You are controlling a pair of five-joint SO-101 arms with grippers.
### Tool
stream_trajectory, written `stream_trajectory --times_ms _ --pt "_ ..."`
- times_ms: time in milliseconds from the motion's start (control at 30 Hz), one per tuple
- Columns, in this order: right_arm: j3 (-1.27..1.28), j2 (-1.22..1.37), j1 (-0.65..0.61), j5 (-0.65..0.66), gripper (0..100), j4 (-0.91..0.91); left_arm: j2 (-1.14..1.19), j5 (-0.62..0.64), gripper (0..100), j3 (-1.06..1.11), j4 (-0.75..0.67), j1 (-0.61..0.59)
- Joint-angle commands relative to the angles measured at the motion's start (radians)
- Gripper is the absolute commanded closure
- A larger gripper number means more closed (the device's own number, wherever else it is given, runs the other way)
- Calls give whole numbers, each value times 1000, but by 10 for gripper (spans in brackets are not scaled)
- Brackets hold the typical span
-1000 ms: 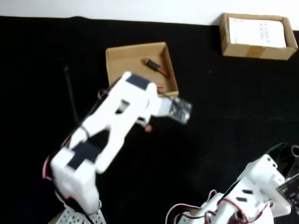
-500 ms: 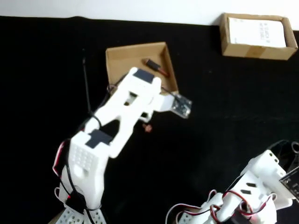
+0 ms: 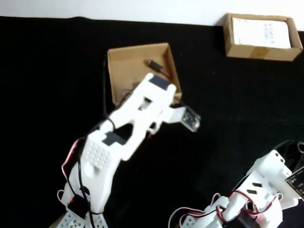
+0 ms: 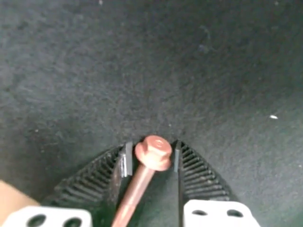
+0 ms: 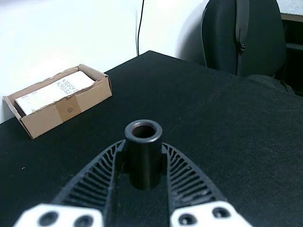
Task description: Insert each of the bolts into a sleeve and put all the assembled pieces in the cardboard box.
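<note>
In the left wrist view my left gripper (image 4: 151,158) is part open around a copper-coloured bolt (image 4: 153,150), its hexagonal head between the fingertips, just above the black cloth. My right gripper (image 5: 143,152) is shut on a black sleeve (image 5: 143,142), held with its open end up. The cardboard box (image 3: 127,71) lies at the back centre with one assembled piece (image 3: 158,68) inside. The left arm (image 3: 142,111) stretches to the box's near right corner and hides its own fingers. The right arm (image 3: 261,190) sits at the front right corner.
A second cardboard box with white paper (image 3: 260,33) (image 5: 61,97) stands at the back right, also seen from the right wrist. Black cloth (image 3: 237,104) covers the table. A dark office chair (image 5: 241,38) stands beyond the table's far edge.
The left arm has turned and lowered its gripper to the cloth by the box's near edge. The small reddish bolt that lay on the cloth beside it no longer shows there. The right arm has hardly moved.
</note>
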Motion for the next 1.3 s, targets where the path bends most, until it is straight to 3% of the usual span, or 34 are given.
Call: stream_trajectory --times_ms 0,67,333,567,733,867,933,1133,1267 --pt "-5 -8 8 5 991 -24 -2 0 893 -31 -3 12" --pt "-10 -8 16 5 991 -24 -2 3 990 -31 -2 13" --pt "-13 -8 47 2 991 -50 -24 23 991 -88 98 2" --pt "-5 -8 38 -5 991 -45 -119 325 991 -317 153 35" --pt "-15 -8 7 -78 991 -44 -231 571 991 -455 149 96" --pt "-12 -7 -140 -123 991 8 -312 740 991 -558 149 137" --pt "-4 -4 -280 -132 991 47 -352 868 991 -611 149 143" --pt "31 8 -742 -112 991 16 -492 1404 990 -737 153 85" --pt "68 77 -877 -104 991 -45 -618 1697 990 -740 155 2"
